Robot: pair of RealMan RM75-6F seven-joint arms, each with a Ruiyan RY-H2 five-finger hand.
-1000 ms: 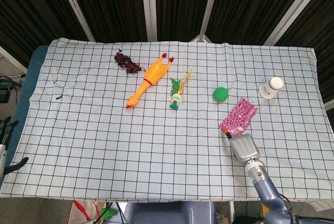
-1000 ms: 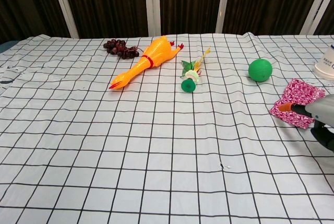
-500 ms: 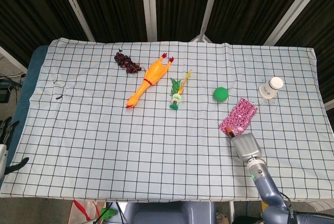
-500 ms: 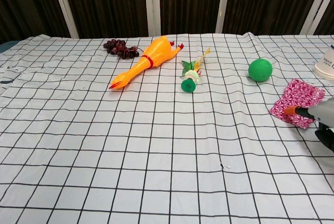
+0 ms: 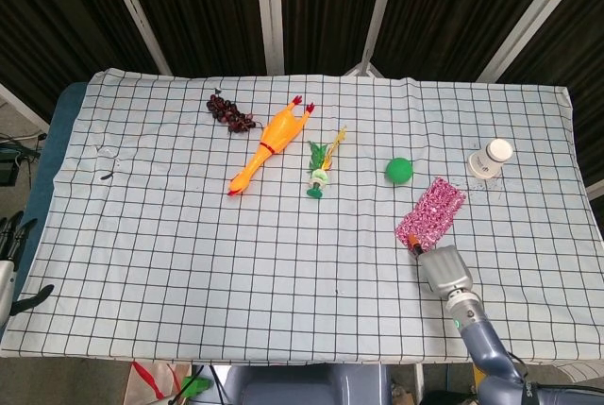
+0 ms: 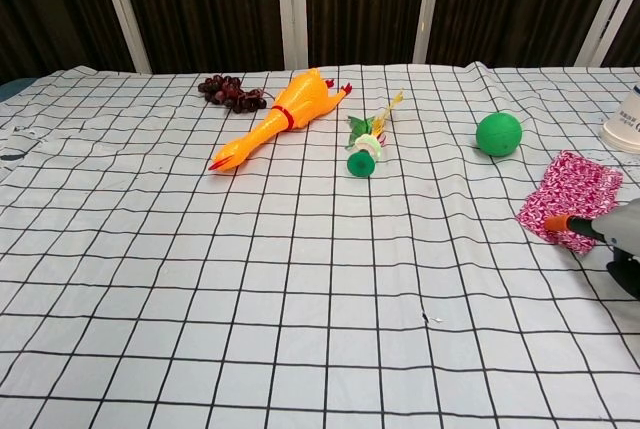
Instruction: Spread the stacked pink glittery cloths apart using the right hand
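One fingertip (image 6: 553, 220) of the right hand (image 5: 444, 271) is pressed on the near edge of the pink glittery cloths (image 5: 431, 212), stacked just ahead, seemingly for dragging a layer off; nothing is gripped.

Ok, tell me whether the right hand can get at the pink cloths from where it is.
Probably yes. The right hand sits just at the near corner of the pink cloths, fingertip at their edge, with nothing between; the green ball lies off to the side.

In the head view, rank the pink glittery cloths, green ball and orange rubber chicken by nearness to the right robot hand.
1. Pink glittery cloths, just beyond the right robot hand.
2. Green ball, farther back, slightly left.
3. Orange rubber chicken, far left.
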